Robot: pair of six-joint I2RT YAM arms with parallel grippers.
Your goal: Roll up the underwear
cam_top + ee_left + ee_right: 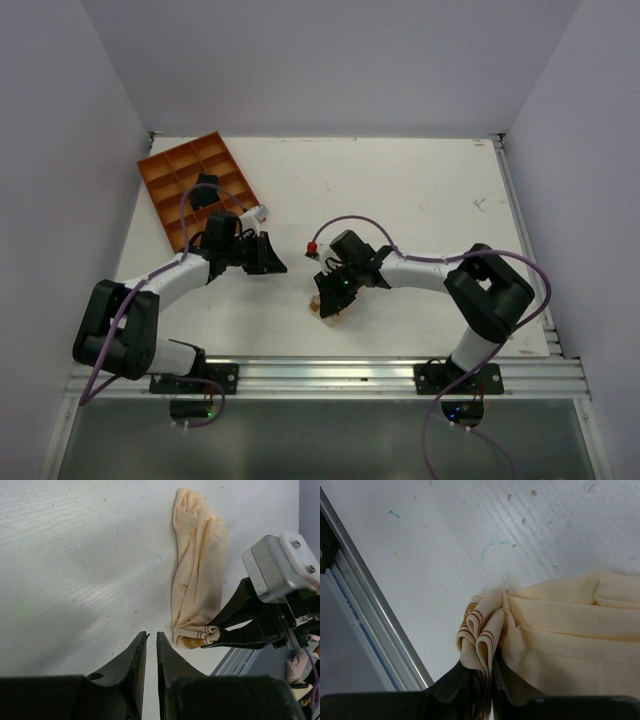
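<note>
Nearest the right wrist camera, the right gripper (487, 675) has its two dark fingers pinched together on a bunched corner of the underwear (560, 630), where the pale peach fabric folds into small loops edged with thin brown stripes. From that pinch the cloth spreads away to the right in long soft creases, lying flat on the white table (470, 540). The held corner sits close to the aluminium rail (375, 630) that runs along the table's near edge. In the left wrist view, the left gripper (151, 640) holds nothing: its fingers stand nearly together, with only a thin slit of table showing between them, several centimetres above the surface and just beside the cloth's near end. There the underwear (197, 570) appears as a long, narrow, wrinkled strip, and the right gripper (220, 630) clamps its striped end from the right. From above, the underwear (327, 308) lies near the middle of the table's front edge under the right gripper (333, 300), while the left gripper (268, 262) hangs to its left and a little farther back, apart from it. An orange compartment tray (170, 170) sits at the far left corner of the table, well apart from the cloth.
</note>
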